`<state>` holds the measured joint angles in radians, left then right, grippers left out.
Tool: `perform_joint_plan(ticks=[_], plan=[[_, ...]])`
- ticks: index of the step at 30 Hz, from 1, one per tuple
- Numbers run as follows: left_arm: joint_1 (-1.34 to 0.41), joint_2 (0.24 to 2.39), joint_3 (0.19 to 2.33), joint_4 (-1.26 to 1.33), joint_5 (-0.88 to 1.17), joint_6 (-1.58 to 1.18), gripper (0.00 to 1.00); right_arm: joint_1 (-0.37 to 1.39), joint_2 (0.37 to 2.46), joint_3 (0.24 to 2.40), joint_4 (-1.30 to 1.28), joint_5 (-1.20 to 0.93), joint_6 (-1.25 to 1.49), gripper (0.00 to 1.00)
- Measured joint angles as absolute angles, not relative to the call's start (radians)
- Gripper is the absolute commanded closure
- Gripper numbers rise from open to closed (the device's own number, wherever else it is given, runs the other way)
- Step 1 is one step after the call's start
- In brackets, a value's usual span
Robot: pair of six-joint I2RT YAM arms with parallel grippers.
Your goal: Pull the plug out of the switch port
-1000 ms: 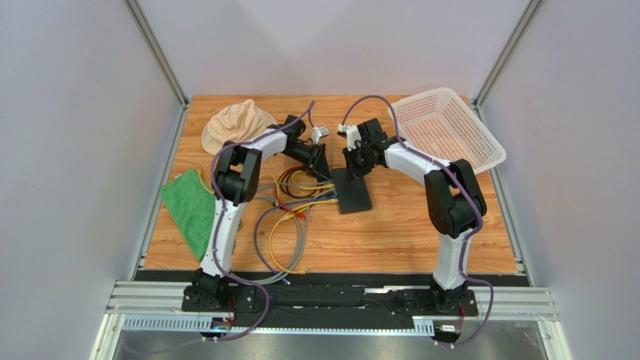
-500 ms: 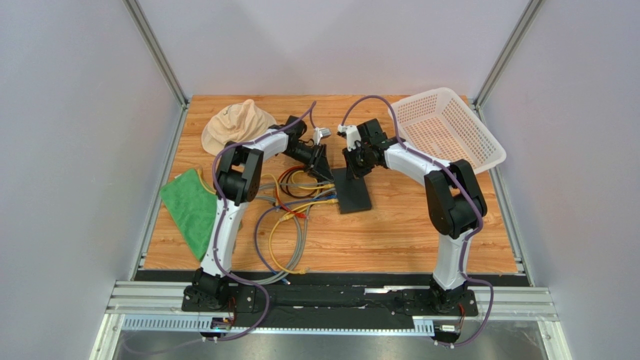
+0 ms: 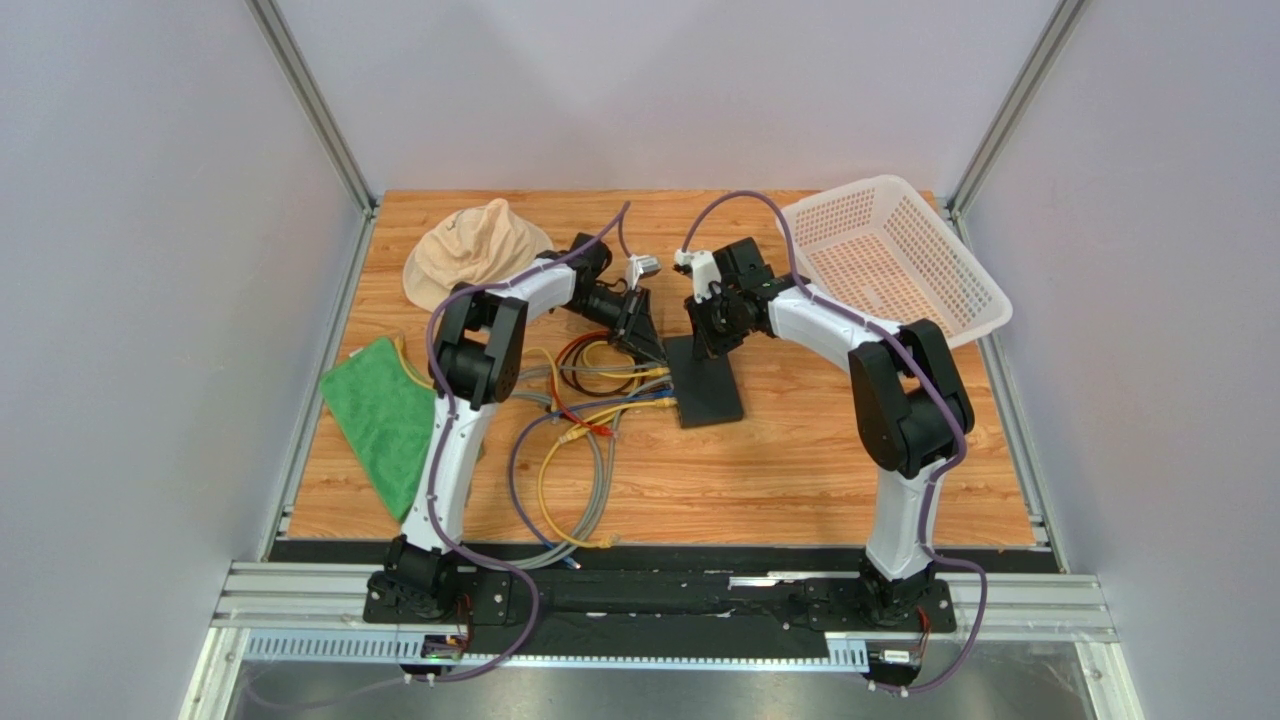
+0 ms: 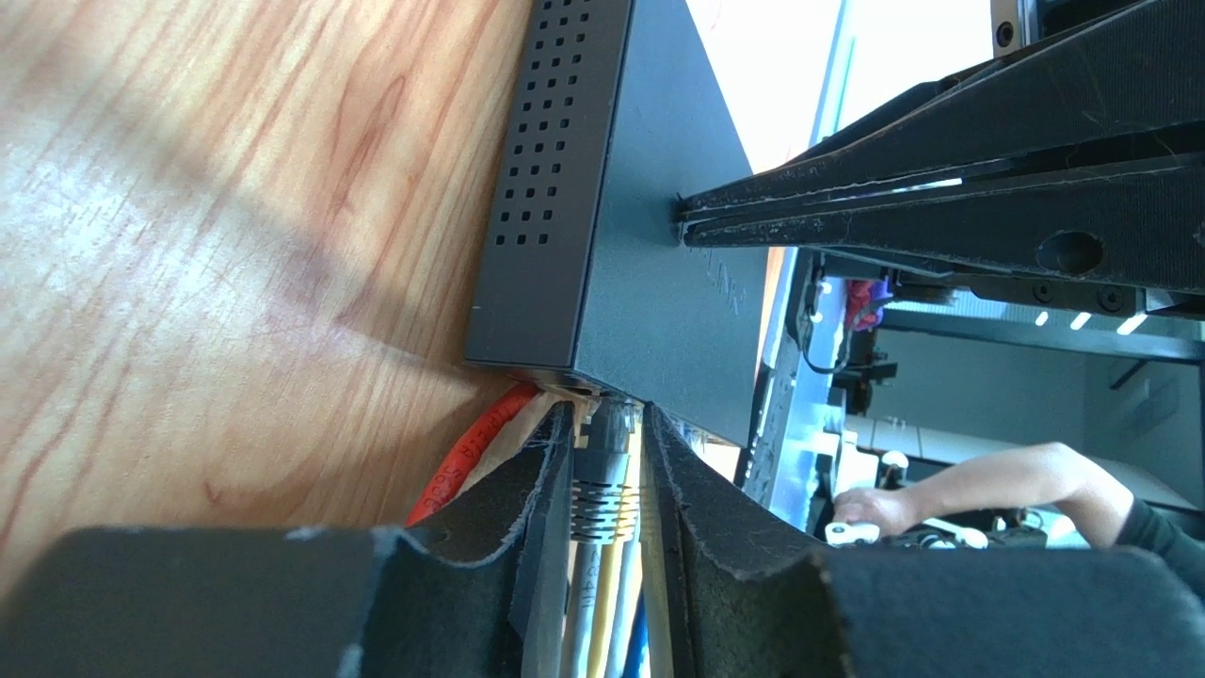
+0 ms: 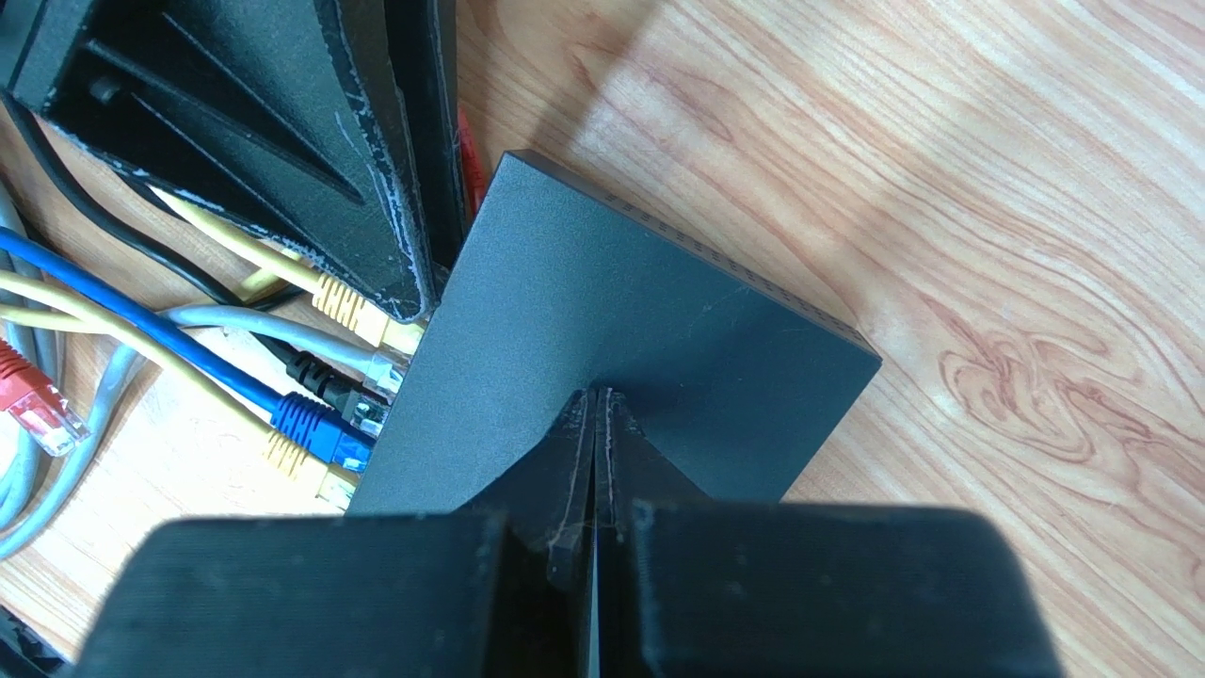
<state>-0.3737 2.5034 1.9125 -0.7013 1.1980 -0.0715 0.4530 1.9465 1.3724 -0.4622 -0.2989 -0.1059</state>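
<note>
Top external: wooden table seen across mid frame; white basket set upper right. At centre, switch laid flat, cables entered at its left edge. Onto switch top, right gripper pressed, fingers fully closed, nothing held. Around grey plug at port, left gripper narrowly parted; contact cannot be told.

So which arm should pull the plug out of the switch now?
Left. The left gripper has a finger on each side of the grey plug at the port face of the switch, lined up to clamp and pull. The right gripper is shut, tips on the switch's top, better used for bracing.
</note>
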Motion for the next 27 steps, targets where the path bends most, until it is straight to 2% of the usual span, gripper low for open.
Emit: perform_joint_plan(ticks=[2,3,4,27], plan=[[-0.372,2.508,1.915,-0.702,1.204,-0.069,0.85,0.455,1.946,1.372,-0.463,-0.296,-0.107,1.0],[-0.372,2.511,1.917,-0.703,1.203,-0.065,0.97,0.455,1.946,1.372,-0.462,-0.295,-0.107,1.0],[-0.372,2.513,1.919,-0.704,1.203,-0.063,1.0,0.455,1.946,1.372,-0.462,-0.295,-0.107,1.0],[-0.373,2.527,1.974,-0.782,1.187,0.005,1.0,0.461,1.946,1.374,-0.463,-0.289,-0.113,1.0]])
